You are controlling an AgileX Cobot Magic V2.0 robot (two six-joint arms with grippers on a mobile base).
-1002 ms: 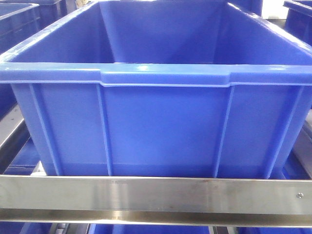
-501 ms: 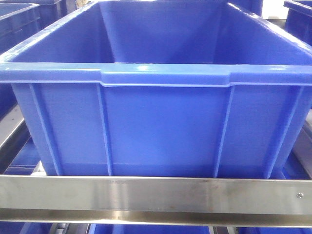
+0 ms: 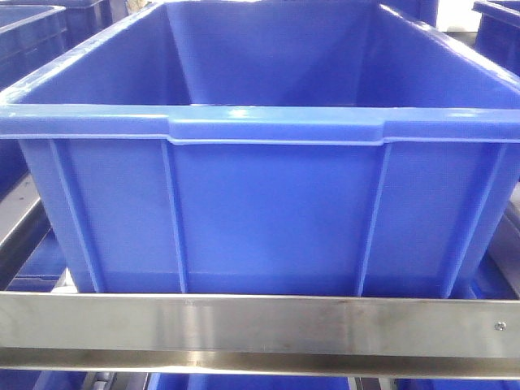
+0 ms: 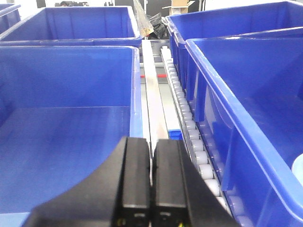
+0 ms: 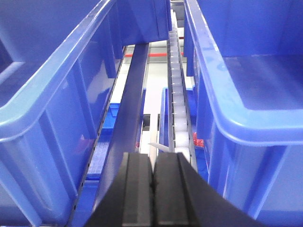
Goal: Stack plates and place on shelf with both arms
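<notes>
pale blue-white plate (image 4: 298, 170), one sliver only, shows at the right edge of the left wrist view inside the right-hand blue bin (image 4: 246, 99), well right of the left gripper (image 4: 151, 177), whose black fingers are pressed together on nothing. right gripper (image 5: 153, 182) likewise has its fingers together, empty, above a roller rail (image 5: 179, 109) between two blue bins. front view: one large blue crate (image 3: 268, 211) behind a steel bar (image 3: 244, 325).

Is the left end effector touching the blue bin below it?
Cannot tell. In the left wrist view the shut left end effector overlaps the blue bin rim, with neither contact nor gap plainly shown.
</notes>
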